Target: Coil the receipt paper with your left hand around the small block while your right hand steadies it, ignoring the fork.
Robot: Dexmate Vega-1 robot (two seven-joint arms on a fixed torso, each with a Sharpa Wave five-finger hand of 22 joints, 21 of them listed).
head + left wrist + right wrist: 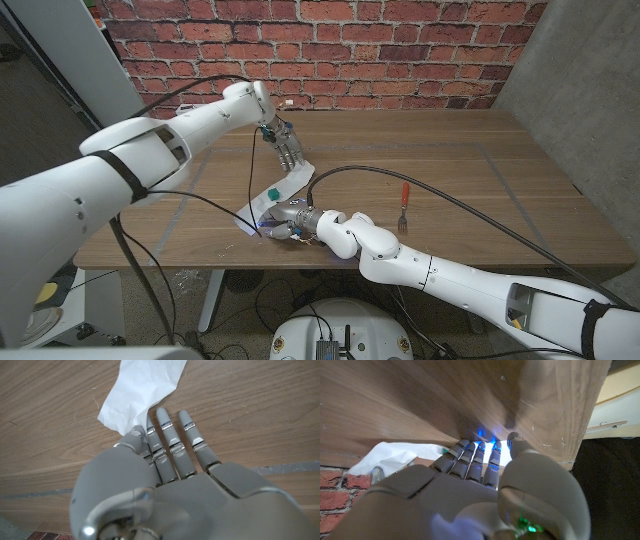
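With the left hand (285, 146) pinching the far end of the receipt paper (283, 187) and the right hand (290, 218) resting part-open at its six-o'clock end, a sharp pull could tear it off the green block (273, 193).

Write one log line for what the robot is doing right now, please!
left hand: pinching far end of receipt paper | right hand: pressing near end | green block: on paper | fork: untouched

Matt wood-grain table (450, 160); crumpled white receipt paper (142, 387) (thin); rough brick wall (330, 50).
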